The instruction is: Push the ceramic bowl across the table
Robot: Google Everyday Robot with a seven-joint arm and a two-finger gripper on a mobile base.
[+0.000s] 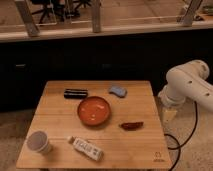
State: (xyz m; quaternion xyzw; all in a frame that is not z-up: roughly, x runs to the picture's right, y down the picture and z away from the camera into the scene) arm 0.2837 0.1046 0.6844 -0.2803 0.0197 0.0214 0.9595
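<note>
Bowl [93, 110] at tabletop [55, 107] centre, ringed by dark box [75, 93], blue sponge [118, 91], chili [131, 125], tube [86, 148] and cup [38, 142]; tool [167, 116] wide, empty, off right edge.

Finding: no text, brand or number can be read anywhere in the view.

Item 1: the square light bamboo-wood counter [55, 120] carries a small dark logo mark [159, 156] near its front corner on the camera's right. The mark is too small to make out.

Item 2: the white tube [86, 148], lying on its side near the counter's front edge, bears dark printing along its body. The letters cannot be read.

Item 3: the white arm's tool [169, 114] hangs just off the counter's right-hand edge as viewed and shows no legible marking.
</note>
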